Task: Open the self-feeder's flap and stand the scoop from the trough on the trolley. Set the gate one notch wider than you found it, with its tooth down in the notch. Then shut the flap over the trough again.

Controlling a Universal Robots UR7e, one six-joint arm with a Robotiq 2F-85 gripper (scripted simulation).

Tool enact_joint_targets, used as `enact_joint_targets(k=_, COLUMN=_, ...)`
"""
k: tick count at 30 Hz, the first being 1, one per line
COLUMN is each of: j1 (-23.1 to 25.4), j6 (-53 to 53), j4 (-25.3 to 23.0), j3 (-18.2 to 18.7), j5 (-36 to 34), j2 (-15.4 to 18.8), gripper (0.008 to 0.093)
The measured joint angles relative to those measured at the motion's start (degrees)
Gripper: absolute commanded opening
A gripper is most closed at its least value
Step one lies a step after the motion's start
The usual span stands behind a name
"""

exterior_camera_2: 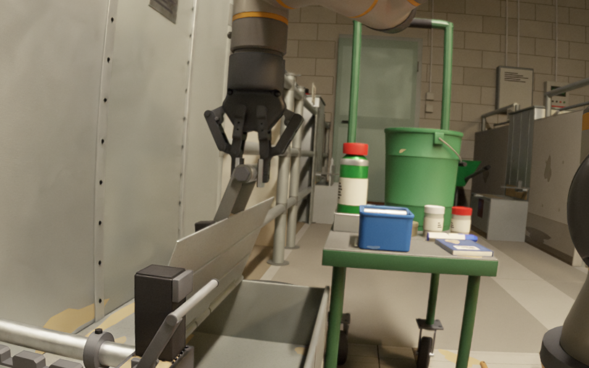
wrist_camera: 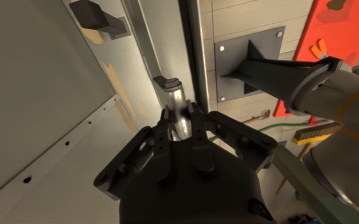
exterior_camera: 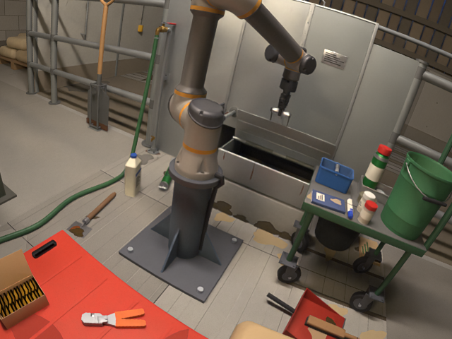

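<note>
At the steel self-feeder's front, the flap [exterior_camera: 281, 133] [exterior_camera_2: 221, 243] stands raised and tilted out over the open trough [exterior_camera: 266, 160] [exterior_camera_2: 260, 321]. My gripper [exterior_camera: 280, 111] [exterior_camera_2: 251, 167] [wrist_camera: 179, 114] is closed on the flap's round metal handle [exterior_camera_2: 245, 172] [wrist_camera: 177, 107], well above the trough. The trough's inside looks dark from the side camera and I see no scoop in it. The gate lever [exterior_camera_2: 173, 312] with its dark block [exterior_camera_2: 158, 299] sits at the trough's near end in the second side camera; its notches are too cut off to read. The green trolley [exterior_camera: 359, 219] [exterior_camera_2: 410, 256] stands to the right of the trough.
The feeder's tall steel wall [exterior_camera: 310, 73] is just behind the gripper. The trolley top carries a blue box [exterior_camera: 334, 174] [exterior_camera_2: 385, 228], a green bucket [exterior_camera: 416, 193] [exterior_camera_2: 423, 169], a red-capped bottle [exterior_camera_2: 353, 178], two small jars and a booklet [exterior_camera: 328, 200]. My own base [exterior_camera: 186, 233] stands left of the trough.
</note>
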Motion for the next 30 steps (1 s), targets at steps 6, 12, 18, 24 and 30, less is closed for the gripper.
enact_joint_targets(k=6, j1=-1.6, j6=-1.6, j4=-1.3, j3=3.6, j5=0.0, j2=-2.3, gripper=0.008)
enact_joint_targets(k=12, j1=-3.4, j6=-3.4, j4=-3.0, j3=7.4, j5=0.0, j2=-4.4, gripper=0.008)
enact_joint_targets(k=18, j1=-5.3, j6=-5.3, j4=-5.0, j3=11.4, j5=0.0, j2=-6.3, gripper=0.008)
enact_joint_targets(k=24, j1=-7.2, j6=-7.2, j4=-7.6, j3=15.3, j5=0.0, j2=-7.6, gripper=0.008)
enact_joint_targets(k=30, j1=-9.2, j6=-9.1, j4=-10.7, j3=19.1, j5=0.0, j2=-8.4, gripper=0.008)
